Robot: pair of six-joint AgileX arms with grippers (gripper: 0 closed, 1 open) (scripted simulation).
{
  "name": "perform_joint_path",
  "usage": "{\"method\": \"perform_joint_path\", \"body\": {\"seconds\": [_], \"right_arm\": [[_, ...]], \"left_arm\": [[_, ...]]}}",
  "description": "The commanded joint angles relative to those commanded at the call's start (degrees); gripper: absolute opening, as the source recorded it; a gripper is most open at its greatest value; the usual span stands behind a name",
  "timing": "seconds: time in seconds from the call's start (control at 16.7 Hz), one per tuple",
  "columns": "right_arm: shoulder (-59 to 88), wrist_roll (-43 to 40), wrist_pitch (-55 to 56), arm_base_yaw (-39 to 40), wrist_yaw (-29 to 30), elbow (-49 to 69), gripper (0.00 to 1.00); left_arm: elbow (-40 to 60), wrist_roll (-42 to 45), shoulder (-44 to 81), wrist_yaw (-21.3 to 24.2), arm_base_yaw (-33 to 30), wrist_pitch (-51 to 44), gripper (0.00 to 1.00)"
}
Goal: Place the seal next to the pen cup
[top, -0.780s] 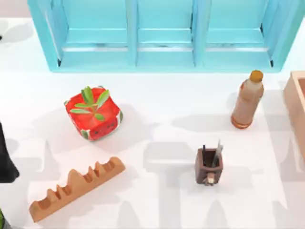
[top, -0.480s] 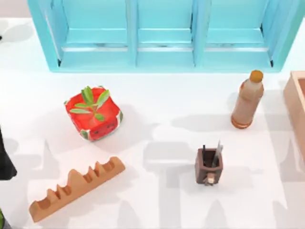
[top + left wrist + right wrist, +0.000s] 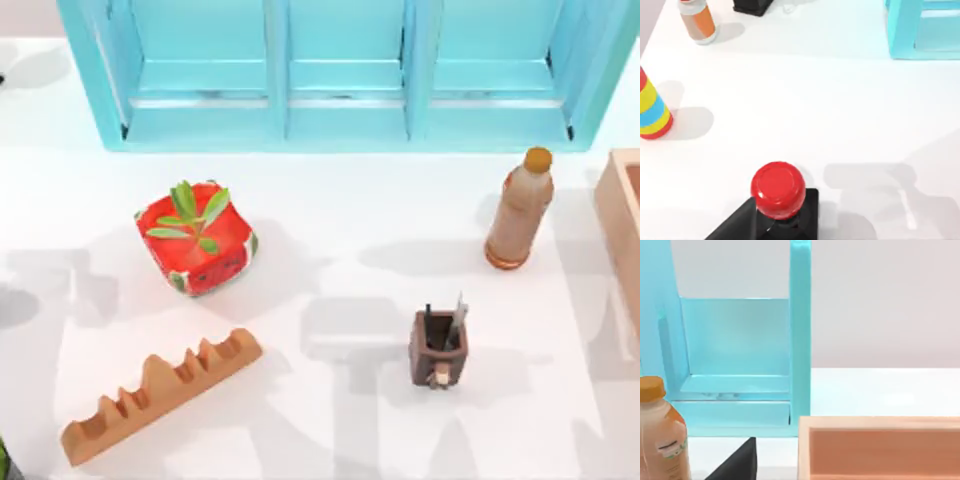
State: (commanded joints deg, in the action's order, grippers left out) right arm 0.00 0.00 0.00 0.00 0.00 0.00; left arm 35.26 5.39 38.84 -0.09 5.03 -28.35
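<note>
The seal, a glossy red round knob on a black base, stands upright on the white table in the left wrist view. A dark part of my left gripper sits close beside the base. The pen cup, small, dark brown and square with pens sticking out and a pale knob on its front, stands right of the table's centre in the top view. A dark part of my right gripper shows in the right wrist view, near the brown bottle.
A red watermelon-patterned plant pot and a jagged wooden rack lie on the left. The brown bottle and a wooden box are on the right. A blue cabinet spans the back. A striped cone stands near the seal.
The dark shape of my left arm at the top view's left edge has slid out of the picture, and the shadows on the left of the table have shifted.
</note>
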Motion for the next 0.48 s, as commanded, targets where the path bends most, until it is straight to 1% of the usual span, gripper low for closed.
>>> {"method": "perform_joint_path", "body": {"seconds": [0.3, 0.48], "right_arm": [[0.0, 0.0, 0.0, 0.0, 0.0, 0.0, 1.0], [0.0, 0.0, 0.0, 0.0, 0.0, 0.0, 1.0]], "left_arm": [[24.0, 3.7, 31.2, 0.1, 3.3, -20.5, 1.0], [36.5, 5.7, 46.3, 0.1, 5.1, -31.2, 1.0]]}}
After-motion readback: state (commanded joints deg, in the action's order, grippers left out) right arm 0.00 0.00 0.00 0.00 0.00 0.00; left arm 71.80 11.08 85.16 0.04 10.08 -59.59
